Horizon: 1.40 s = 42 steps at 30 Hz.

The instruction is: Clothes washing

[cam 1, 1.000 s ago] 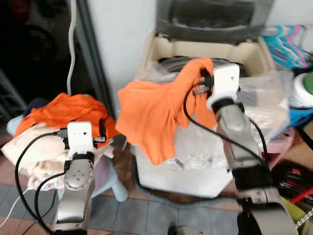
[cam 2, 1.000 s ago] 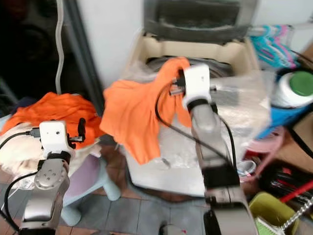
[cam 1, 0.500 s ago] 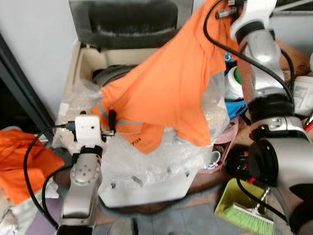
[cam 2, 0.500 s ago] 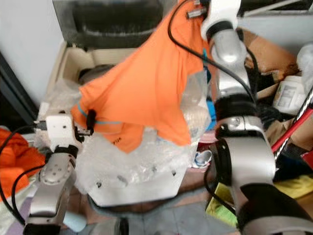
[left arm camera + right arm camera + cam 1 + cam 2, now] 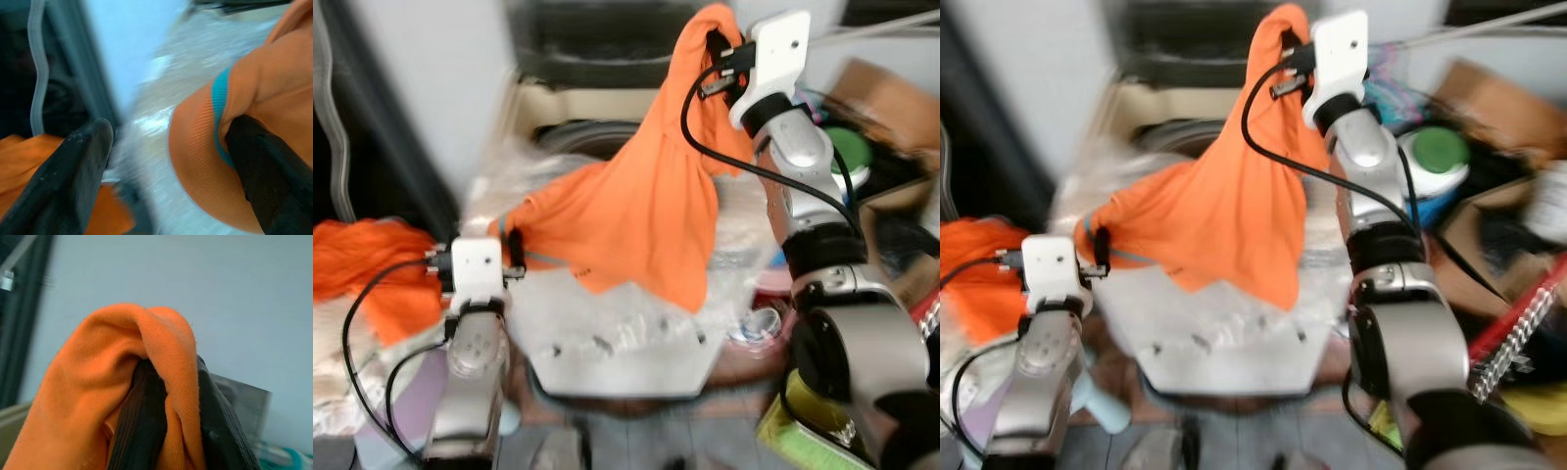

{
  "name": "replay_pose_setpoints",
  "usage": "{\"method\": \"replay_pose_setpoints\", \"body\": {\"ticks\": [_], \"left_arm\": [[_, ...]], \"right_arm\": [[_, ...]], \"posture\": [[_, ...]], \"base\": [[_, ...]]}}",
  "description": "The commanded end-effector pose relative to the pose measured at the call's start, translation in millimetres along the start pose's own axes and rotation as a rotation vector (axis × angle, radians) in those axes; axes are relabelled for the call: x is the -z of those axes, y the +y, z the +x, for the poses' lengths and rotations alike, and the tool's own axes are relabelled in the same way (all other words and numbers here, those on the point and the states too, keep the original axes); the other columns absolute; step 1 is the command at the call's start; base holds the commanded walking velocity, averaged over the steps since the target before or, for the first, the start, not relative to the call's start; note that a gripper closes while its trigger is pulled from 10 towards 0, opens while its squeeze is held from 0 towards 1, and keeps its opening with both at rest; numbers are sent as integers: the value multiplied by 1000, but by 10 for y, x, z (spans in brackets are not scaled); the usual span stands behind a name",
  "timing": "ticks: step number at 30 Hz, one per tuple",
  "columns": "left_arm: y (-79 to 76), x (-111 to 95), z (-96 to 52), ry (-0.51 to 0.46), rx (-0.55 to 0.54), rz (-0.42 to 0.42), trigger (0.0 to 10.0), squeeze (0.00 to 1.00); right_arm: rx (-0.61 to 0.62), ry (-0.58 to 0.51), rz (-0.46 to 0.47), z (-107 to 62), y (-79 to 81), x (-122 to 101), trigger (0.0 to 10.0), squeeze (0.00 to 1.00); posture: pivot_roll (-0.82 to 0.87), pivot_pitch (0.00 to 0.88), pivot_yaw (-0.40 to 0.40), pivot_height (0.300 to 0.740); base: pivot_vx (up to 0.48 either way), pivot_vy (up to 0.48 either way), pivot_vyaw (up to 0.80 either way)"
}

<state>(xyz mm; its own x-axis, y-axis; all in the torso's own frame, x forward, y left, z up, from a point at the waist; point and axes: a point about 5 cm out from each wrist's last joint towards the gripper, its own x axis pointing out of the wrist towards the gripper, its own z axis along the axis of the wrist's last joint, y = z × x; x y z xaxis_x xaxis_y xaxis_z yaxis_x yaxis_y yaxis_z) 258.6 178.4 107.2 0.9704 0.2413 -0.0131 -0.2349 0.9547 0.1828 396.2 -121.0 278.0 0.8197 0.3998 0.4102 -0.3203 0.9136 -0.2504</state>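
An orange shirt (image 5: 646,206) with a teal-edged sleeve hangs over the top-loading washing machine (image 5: 607,343), which is wrapped in clear plastic. My right gripper (image 5: 713,44) is raised high above the drum, shut on a bunch of the shirt's fabric (image 5: 98,382) that folds over its black fingers (image 5: 146,431). My left gripper (image 5: 514,250) is low at the machine's left side with its fingers apart. The teal-trimmed sleeve (image 5: 234,122) lies against one left finger (image 5: 274,176), while the other finger (image 5: 73,186) stands free.
The machine's dark lid (image 5: 597,39) stands open at the back. A pile of orange and pale clothes (image 5: 362,259) lies to the left. A green-capped bottle (image 5: 842,147), a cardboard box (image 5: 881,88) and clutter crowd the right side.
The view has swung about. My right gripper has lifted the shirt from the machine's rim to high above it. My left gripper now sits at the shirt's sleeve, still near the clothes pile.
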Motion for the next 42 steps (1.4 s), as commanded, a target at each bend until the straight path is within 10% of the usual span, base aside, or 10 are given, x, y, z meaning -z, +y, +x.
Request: {"method": "replay_pose_setpoints", "body": {"ticks": [1,16,21,28,32,42], "left_arm": [[35,-29,31,-3,-18,6,10000,0],[20,-246,-73,-125,42,15,10000,0],[49,-91,-107,-21,20,-52,10000,0],[31,-76,-76,-21,34,-64,10000,0],[-12,-85,-74,-22,41,-76,10000,0],[-24,-79,-66,-20,59,-90,10000,0]], "right_arm": [[-7,-67,-9,28,-42,-148,10000,0],[61,-3,-19,117,-132,-125,10000,0],[42,16,-68,125,-80,-81,10000,0],[214,96,-59,340,-498,-419,10000,0],[198,88,-35,403,-470,-491,10000,0],[407,-232,-406,402,-831,-1293,10000,0]], "posture": [[10,0,10,740],[28,0,-5,740],[28,0,-2,740],[15,0,-9,740],[16,0,-13,740],[18,0,-9,740]], "base": [[0,0,800],[0,0,495],[0,0,0],[75,0,0],[274,0,0],[73,0,0]]}}
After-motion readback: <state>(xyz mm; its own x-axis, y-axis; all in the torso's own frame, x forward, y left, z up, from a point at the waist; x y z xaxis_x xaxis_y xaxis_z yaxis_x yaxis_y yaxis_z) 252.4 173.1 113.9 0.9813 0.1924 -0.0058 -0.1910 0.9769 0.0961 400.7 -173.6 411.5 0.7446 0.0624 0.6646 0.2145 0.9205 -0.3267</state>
